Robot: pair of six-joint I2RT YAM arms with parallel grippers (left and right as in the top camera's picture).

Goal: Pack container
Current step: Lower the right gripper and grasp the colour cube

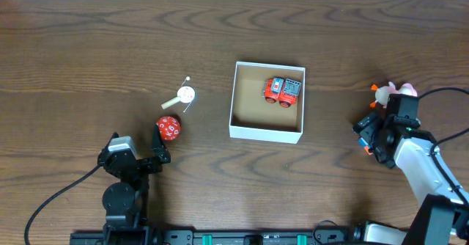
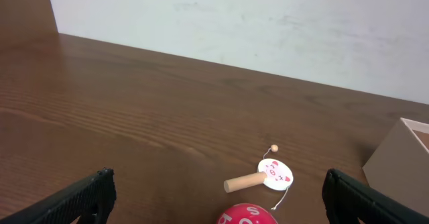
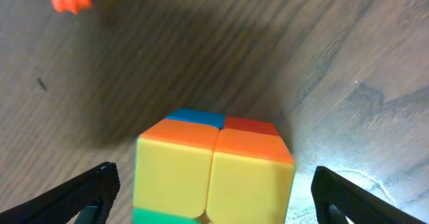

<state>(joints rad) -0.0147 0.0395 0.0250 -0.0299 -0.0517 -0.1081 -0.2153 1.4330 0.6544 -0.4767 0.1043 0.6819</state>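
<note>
Container (image 1: 234, 102) sits mid-table, open top up, white walls outside and tan inside, square to the table edge and well apart from both arms. One red toy truck (image 1: 283, 91) is already in it, at the far right corner; the rest of the floor is bare. Left gripper (image 1: 160, 147) has its fingers spread wide with nothing between them. A red numbered ball (image 2: 244, 216) lies just ahead of it, and a small white paddle toy (image 2: 268, 175) with a wooden handle lies beyond that. Right gripper (image 1: 368, 136) is low over the table with its fingers also wide apart. They straddle a multicoloured cube (image 3: 214, 174), and the right wrist view shows a gap on each side, so the cube is not gripped. A pink and orange toy (image 1: 394, 91) lies just past it. The container looks like thin cardboard: probably light and fairly stiff, but the walls may flex and it will likely skid on the smooth wood if you clip it. You should not need to lift it. If it needs shifting, pinch one wall over the rim near a corner, where the fold stiffens it. Come in from above and release the toys low so the box stays put.
</note>
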